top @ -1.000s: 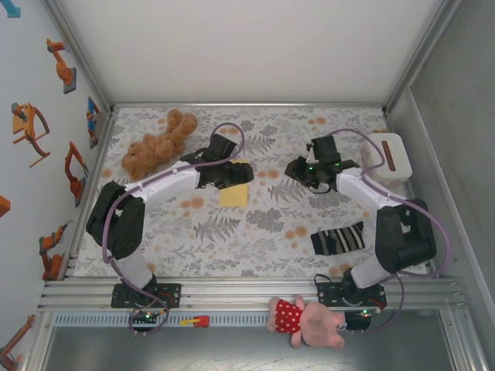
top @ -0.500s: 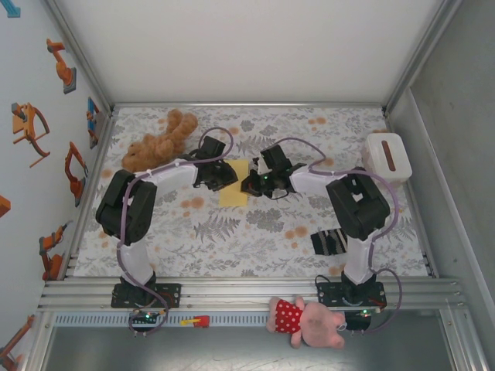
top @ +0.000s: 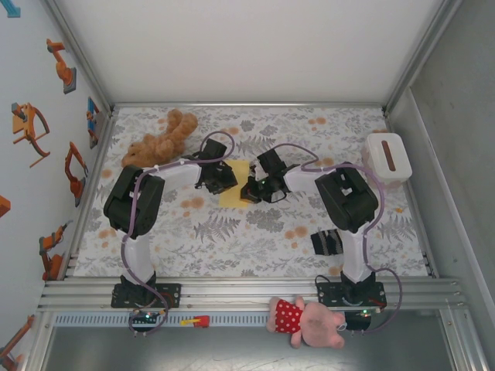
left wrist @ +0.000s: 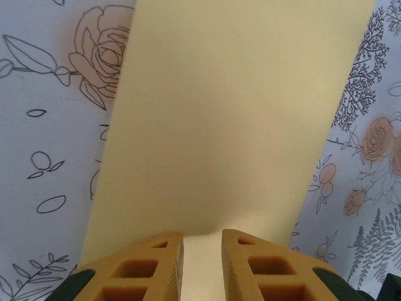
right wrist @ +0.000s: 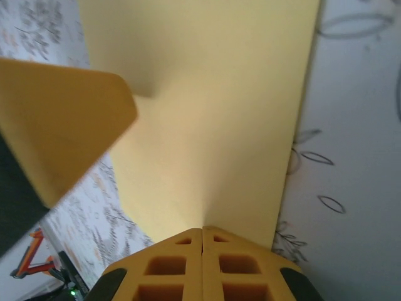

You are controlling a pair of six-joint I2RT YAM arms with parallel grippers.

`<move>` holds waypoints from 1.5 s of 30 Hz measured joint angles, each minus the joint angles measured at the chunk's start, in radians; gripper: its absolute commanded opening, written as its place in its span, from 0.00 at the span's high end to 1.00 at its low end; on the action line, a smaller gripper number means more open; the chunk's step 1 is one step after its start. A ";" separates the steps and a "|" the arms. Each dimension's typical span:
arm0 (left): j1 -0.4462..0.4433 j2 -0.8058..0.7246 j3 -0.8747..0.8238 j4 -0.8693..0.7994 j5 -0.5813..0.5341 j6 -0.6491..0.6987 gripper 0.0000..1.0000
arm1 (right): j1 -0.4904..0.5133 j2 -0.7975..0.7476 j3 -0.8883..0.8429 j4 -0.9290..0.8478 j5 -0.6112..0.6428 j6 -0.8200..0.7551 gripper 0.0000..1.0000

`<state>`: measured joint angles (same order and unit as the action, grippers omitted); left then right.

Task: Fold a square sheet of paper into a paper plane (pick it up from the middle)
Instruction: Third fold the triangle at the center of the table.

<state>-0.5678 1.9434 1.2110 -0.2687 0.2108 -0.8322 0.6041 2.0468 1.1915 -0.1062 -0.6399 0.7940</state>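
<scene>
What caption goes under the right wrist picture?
The right gripper, shut, pinches the square sheet of paper over a flowery tablecloth.

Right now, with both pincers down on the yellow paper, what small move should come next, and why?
Probably close the left pincer a touch more before any lift. Its fingers show a narrow gap with the square sheet of paper running into it, while the right pincer is shut on it.
</scene>
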 measured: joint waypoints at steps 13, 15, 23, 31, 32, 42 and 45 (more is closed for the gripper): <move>0.006 0.019 0.009 -0.006 0.011 -0.032 0.80 | 0.000 -0.044 -0.048 -0.052 0.000 -0.109 1.00; 0.007 0.021 0.009 -0.006 0.015 -0.035 0.80 | -0.001 -0.067 -0.073 -0.070 0.000 -0.119 1.00; 0.011 0.024 0.010 0.001 0.043 -0.044 0.76 | -0.004 -0.111 -0.119 -0.118 0.005 -0.141 1.00; 0.012 -0.079 -0.038 0.014 0.067 -0.058 0.57 | -0.013 -0.149 -0.126 -0.153 0.028 -0.141 1.00; 0.012 -0.110 -0.048 0.014 0.066 -0.060 0.55 | -0.014 -0.164 -0.130 -0.151 0.028 -0.140 1.00; 0.044 -0.311 -0.222 0.053 0.016 -0.098 0.42 | -0.015 -0.197 -0.040 -0.103 0.030 -0.109 1.00; 0.051 -0.314 -0.284 0.057 0.017 -0.116 0.42 | -0.015 -0.133 0.010 -0.095 0.035 -0.094 1.00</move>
<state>-0.5163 1.6299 0.9272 -0.2119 0.2276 -0.9485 0.5888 1.9141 1.2015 -0.2016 -0.6044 0.7002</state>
